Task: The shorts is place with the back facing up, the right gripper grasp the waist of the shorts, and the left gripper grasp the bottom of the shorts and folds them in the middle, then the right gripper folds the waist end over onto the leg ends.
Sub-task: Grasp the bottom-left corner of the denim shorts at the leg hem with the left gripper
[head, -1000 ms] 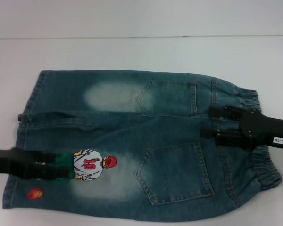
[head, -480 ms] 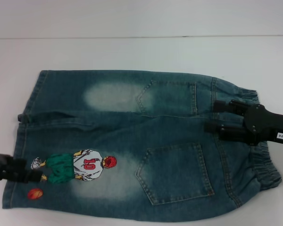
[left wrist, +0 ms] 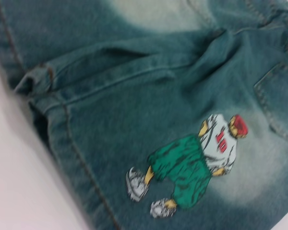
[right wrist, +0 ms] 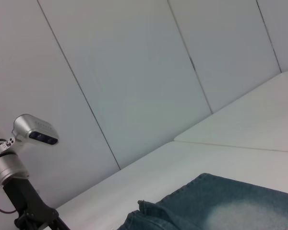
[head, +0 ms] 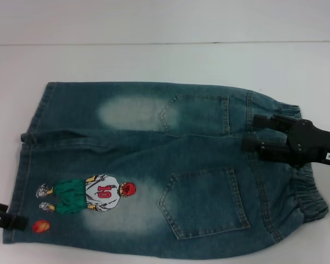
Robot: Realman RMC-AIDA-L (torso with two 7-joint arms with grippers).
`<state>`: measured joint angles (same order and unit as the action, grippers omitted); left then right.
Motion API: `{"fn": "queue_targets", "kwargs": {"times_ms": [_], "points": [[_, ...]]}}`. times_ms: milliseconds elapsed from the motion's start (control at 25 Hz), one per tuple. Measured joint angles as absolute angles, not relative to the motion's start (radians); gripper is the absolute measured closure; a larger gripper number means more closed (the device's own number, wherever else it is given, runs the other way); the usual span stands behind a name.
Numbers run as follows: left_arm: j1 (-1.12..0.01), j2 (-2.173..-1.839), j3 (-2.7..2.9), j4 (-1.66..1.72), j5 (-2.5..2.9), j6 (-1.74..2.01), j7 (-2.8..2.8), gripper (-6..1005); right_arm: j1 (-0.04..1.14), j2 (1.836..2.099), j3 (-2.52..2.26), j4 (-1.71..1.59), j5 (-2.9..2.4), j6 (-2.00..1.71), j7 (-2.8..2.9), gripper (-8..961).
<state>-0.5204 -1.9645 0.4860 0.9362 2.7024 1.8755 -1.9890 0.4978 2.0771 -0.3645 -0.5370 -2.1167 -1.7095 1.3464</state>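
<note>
Blue denim shorts point(head: 154, 165) lie flat with the back pockets up, the elastic waist point(head: 311, 192) to the right and the leg hems point(head: 22, 165) to the left. A basketball-player patch point(head: 93, 193) sits on the near leg and shows in the lower right part of the left wrist view. My right gripper point(head: 253, 134) hovers over the waistband near the centre seam, open, with nothing between its fingers. Only a black tip of my left gripper point(head: 6, 219) shows at the near leg's hem corner. The right wrist view catches one edge of the shorts point(right wrist: 221, 206).
A white table point(head: 165, 60) extends behind the shorts to a white wall. In the right wrist view my left arm, with its silver wrist camera and black gripper point(right wrist: 31, 132), reaches over the table against panelled walls.
My left gripper has pulled back to the left, off the patch area to the hem corner. The right gripper has shifted slightly right and away from me over the waistband.
</note>
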Motion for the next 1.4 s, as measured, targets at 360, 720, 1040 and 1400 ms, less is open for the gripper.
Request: {"fn": "queue_targets", "kwargs": {"times_ms": [360,720,1040,1400], "points": [[-0.524,-1.964,0.489,0.932,2.767,1.855,-2.013,79,0.485,2.073,-0.364,-0.538,-2.105,-1.717,1.347,31],[-0.525,-1.973,0.499,0.920,2.801,1.831,-2.025,80,0.474,2.072,-0.363,-0.540,-2.105,-1.721,1.346,32],[-0.524,-1.978,0.507,0.903,2.807,1.822,-2.025,82,0.472,2.072,-0.364,-0.540,-2.105,-1.725,1.347,33],[-0.536,-1.981,0.517,0.873,2.806,1.823,-2.023,84,0.472,2.072,-0.364,-0.541,-2.096,-1.731,1.346,33]]}}
